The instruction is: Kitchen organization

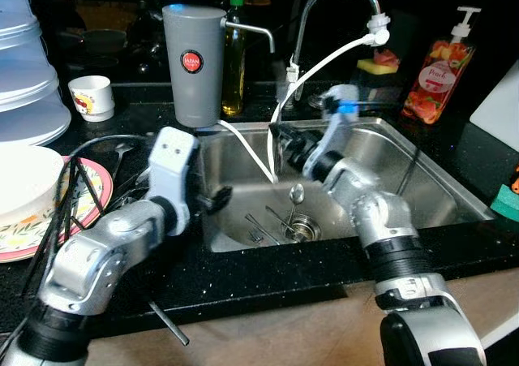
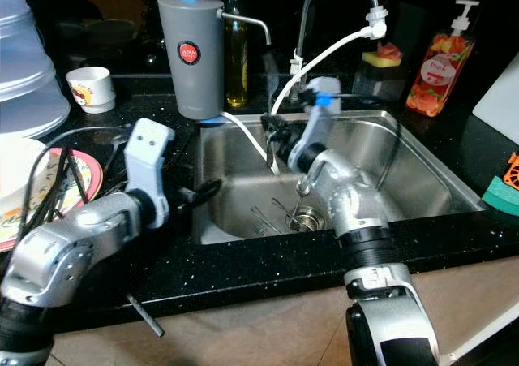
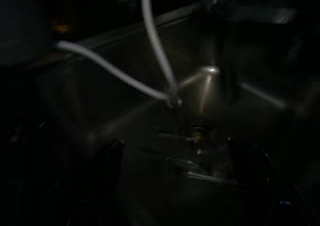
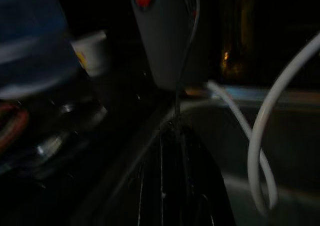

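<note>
Right gripper (image 1: 280,133) over sink's (image 1: 422,183) back-left corner, fingers pressed together on thin metal utensil (image 4: 183,60), kind unclear. Left gripper (image 1: 217,197) at sink's left rim, fingers spread, empty. Spoon (image 1: 296,195) and other cutlery (image 1: 263,228) lie by drain (image 1: 304,230).

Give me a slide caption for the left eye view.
Both arms over the steel sink: right gripper lifting a thin utensil, cutlery lying by the drain.

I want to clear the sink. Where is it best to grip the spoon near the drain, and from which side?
Probably grip the spoon by its thin handle, coming from above: it leans with its bowl up, its lower end at the drain among other cutlery, so the upper handle looks freest.
</note>
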Motion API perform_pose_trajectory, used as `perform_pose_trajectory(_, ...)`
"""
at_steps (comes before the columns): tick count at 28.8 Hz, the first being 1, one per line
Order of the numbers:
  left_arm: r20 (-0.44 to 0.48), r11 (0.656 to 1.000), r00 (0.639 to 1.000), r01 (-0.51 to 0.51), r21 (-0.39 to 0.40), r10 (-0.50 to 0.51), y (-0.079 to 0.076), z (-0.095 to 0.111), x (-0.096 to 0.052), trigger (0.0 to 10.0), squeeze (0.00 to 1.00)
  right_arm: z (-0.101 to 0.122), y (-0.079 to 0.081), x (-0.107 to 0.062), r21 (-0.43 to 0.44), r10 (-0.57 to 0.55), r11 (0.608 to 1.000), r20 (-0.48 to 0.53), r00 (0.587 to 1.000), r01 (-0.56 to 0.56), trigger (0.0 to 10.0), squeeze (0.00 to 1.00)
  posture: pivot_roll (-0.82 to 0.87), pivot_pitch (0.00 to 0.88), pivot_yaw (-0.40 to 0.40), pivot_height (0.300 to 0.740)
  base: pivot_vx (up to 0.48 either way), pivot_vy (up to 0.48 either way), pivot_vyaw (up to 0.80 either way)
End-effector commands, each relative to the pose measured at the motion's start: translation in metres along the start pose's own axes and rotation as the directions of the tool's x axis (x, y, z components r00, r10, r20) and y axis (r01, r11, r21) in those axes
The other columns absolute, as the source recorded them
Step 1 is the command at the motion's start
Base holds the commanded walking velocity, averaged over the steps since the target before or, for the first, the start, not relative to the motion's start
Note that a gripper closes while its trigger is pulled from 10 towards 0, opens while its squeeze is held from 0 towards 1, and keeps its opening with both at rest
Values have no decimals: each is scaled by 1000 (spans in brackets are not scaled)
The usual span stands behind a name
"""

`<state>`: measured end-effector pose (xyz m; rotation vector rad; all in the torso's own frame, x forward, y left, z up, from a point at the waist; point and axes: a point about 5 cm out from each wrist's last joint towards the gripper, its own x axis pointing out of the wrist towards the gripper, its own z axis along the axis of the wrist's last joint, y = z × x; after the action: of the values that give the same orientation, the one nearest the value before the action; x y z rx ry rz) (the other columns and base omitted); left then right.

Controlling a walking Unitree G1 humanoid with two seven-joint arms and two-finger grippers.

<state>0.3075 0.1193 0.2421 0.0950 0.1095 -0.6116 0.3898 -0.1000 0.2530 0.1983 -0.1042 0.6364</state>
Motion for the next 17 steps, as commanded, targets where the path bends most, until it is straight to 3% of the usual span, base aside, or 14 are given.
perform_pose_trajectory(1,3,997,997,77,-5,-77,-13,2,7,10000,0,-12,4,7,-46,30,998,-82,996,-34,0,0,-23,59,-37,740,0,0,0)
perform_pose_trajectory(7,-14,992,993,117,36,-116,-16,3,9,10000,0,-43,0,9,-120,-8,993,-243,970,-21,0,0,-20,53,-41,740,0,0,0)
perform_pose_trajectory(17,-47,992,991,124,12,-124,-16,-2,7,10000,0,-68,-6,4,-137,-33,990,-327,945,-13,0,0,-14,35,-53,740,0,0,0)
